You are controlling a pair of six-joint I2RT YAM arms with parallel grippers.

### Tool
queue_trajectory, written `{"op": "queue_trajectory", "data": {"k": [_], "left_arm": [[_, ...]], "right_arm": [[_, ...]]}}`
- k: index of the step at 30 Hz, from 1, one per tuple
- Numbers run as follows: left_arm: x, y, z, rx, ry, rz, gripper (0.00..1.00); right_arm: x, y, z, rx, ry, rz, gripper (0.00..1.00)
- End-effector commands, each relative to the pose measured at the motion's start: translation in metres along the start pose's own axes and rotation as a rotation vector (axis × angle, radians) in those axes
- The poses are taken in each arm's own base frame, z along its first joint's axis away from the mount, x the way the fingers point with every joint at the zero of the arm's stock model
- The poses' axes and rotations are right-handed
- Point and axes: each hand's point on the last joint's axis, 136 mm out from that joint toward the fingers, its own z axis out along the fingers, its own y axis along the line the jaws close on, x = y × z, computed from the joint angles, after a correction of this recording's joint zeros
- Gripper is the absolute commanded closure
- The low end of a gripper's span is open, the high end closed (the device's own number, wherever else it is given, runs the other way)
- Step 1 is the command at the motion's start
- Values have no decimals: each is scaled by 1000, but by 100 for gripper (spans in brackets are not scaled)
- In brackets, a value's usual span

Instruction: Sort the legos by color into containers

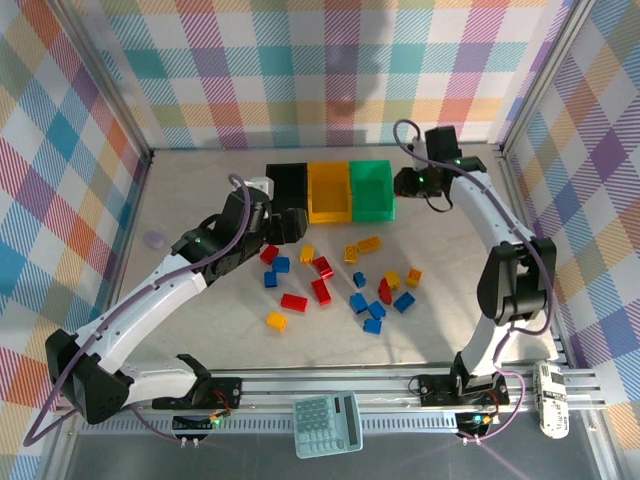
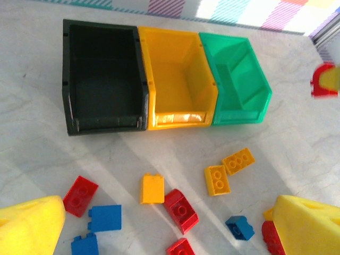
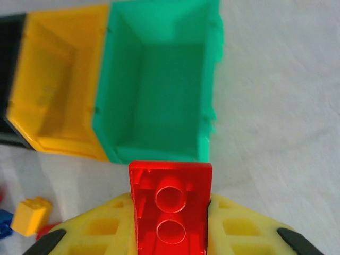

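Top view: right jaws are hovering just right of the green bin, placed for a drop. Loose legos are lying on the worktop, near side of the bins.

Left wrist: left jaws are gaping wide above the scatter, likely lining up a pick. The black bin and yellow bin are sitting empty.

Right wrist: right jaws are clenching a red brick beside the green bin's rim.

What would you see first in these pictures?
The right gripper pinches a red brick right next to the green bin. That bin, the yellow bin and the black bin stand in a row, all empty, with colorful bricks scattered on the table in front.
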Motion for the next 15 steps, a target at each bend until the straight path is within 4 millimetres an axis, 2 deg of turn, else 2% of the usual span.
{"op": "queue_trajectory", "data": {"k": [1, 5, 10, 15], "left_arm": [[7, 0, -4, -37, 41, -8, 0], [22, 2, -4, -62, 79, -15, 0], [30, 2, -3, -65, 89, -43, 0], [34, 0, 0, -71, 110, -38, 0]], "right_arm": [[-4, 9, 29, -39, 59, 11, 76], [-19, 16, 49, -54, 67, -6, 76], [-26, 14, 72, -38, 90, -13, 73], [-30, 16, 79, -42, 103, -19, 56]]}}
